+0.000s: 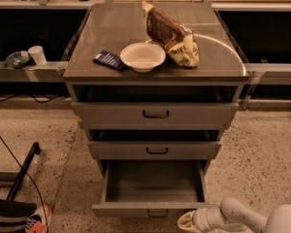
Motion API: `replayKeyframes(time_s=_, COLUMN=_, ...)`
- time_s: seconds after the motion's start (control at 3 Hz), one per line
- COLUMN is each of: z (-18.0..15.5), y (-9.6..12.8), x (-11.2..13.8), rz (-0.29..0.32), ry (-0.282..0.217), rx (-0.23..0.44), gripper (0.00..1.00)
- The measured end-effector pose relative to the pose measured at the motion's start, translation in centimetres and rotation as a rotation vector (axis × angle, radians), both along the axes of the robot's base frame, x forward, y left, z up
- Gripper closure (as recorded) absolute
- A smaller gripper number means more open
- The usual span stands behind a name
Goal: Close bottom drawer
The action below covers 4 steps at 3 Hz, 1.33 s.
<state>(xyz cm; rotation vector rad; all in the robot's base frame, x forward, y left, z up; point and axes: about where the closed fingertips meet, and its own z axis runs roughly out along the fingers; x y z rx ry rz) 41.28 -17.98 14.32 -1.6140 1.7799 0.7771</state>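
Observation:
The bottom drawer point(154, 183) of the grey metal cabinet stands pulled far out, and its plain grey tray is empty. Its low front panel point(136, 210) faces me, with a small dark loop handle point(157, 212) in the middle. My gripper point(187, 222), pale with yellowish tips, is at the bottom edge of the view. It is just in front of the panel's right half, right of the handle and at about panel height. I cannot tell whether it touches the panel. My white arm point(252, 218) reaches in from the lower right.
The two upper drawers point(155, 114) point(155, 150) stick out slightly. On the cabinet top are a white bowl point(142, 56), a brown snack bag point(172, 35) and a dark blue packet point(108, 59). A black stand point(19, 176) and cables lie on the floor to the left.

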Motion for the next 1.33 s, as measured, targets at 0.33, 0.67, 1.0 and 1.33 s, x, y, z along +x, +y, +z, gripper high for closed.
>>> replayKeyframes(time_s=0.33, z=-0.4, y=0.2, x=1.0, rz=-0.003, ry=-0.020, rx=0.000, gripper=0.64)
replayKeyframes(time_s=0.67, z=-0.6, y=0.3, x=1.8, rz=-0.018, ry=-0.044, rx=0.002, gripper=0.43)
replayKeyframes(time_s=1.0, z=-0.8, y=0.7, x=2.8, rz=-0.039, ry=-0.086, rx=0.010, gripper=0.20)
replayKeyframes(time_s=1.33, z=-0.9, y=1.5, x=4.3, rz=-0.067, ry=-0.134, rx=0.029, gripper=0.00)
